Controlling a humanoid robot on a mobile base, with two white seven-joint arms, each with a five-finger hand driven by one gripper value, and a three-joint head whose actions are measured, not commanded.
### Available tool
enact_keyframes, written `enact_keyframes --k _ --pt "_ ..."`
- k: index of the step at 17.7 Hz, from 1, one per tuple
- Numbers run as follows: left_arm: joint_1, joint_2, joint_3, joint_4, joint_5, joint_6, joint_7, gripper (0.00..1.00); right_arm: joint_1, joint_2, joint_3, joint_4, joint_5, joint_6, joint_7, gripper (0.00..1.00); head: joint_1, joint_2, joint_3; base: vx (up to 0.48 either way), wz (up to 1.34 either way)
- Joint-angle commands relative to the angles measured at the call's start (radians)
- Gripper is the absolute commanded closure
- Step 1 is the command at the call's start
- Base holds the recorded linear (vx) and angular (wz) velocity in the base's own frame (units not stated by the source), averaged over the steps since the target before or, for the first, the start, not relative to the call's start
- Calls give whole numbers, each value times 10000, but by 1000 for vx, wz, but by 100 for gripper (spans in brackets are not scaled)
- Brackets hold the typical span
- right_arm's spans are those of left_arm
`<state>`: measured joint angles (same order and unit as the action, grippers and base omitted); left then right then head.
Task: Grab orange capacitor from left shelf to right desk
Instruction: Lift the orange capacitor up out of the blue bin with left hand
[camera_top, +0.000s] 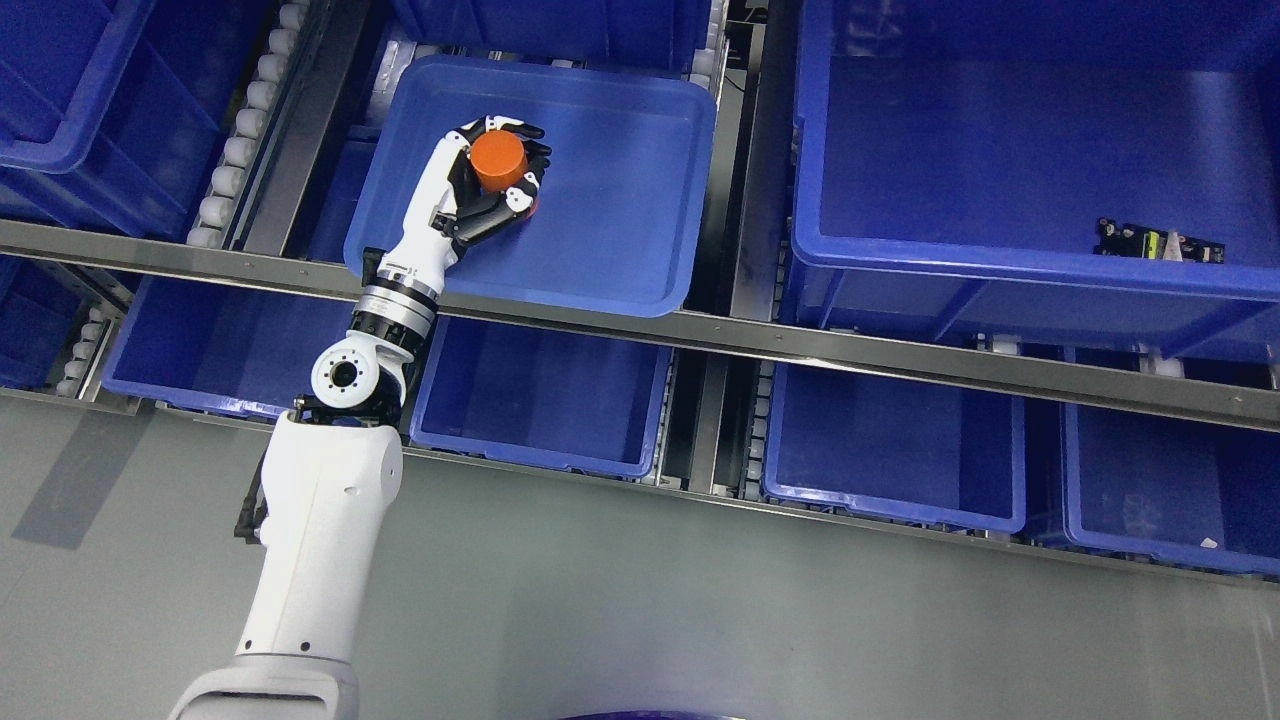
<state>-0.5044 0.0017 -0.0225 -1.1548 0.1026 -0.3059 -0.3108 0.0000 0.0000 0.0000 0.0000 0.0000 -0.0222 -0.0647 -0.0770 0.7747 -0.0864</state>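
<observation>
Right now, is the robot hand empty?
No, the left robot hand has its fingers wrapped around the orange capacitor over the blue tray.

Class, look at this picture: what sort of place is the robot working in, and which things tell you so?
Probably a warehouse or factory parts store. Blue plastic bins sit in rows on a metal rack with white roller tracks; the left hand grips an orange capacitor over a shallow blue tray.

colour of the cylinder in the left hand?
Orange, plain with no visible markings. The capacitor sits in the left hand over a blue tray, seen in the head view.
</observation>
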Motion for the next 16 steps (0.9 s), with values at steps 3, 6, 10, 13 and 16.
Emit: enact_keyframes --k 3,6,10,13,16 --pt "104 158 -81 -2210 722 -1815 86 98 230 -175 -107 -174 61 -8 3 0 0 0 0 0 0" --pt "501 158 -341 -2823 738 -3089 559 98 231 -175 -107 -174 61 -8 3 0 0 0 0 -29 29" --pt "2034 158 -1062 -4188 738 -3797 1037 98 215 -175 -107 -174 61 -8 3 0 0 0 0 -78 32" --pt "2756 158 -1171 -5062 738 -3859 1265 98 231 -175 -107 -174 62 -8 3 0 0 0 0 -149 58" --pt "3232 158 -1171 -5509 738 -3798 2109 98 215 -175 -107 -174 61 -8 3 0 0 0 0 -180 89"
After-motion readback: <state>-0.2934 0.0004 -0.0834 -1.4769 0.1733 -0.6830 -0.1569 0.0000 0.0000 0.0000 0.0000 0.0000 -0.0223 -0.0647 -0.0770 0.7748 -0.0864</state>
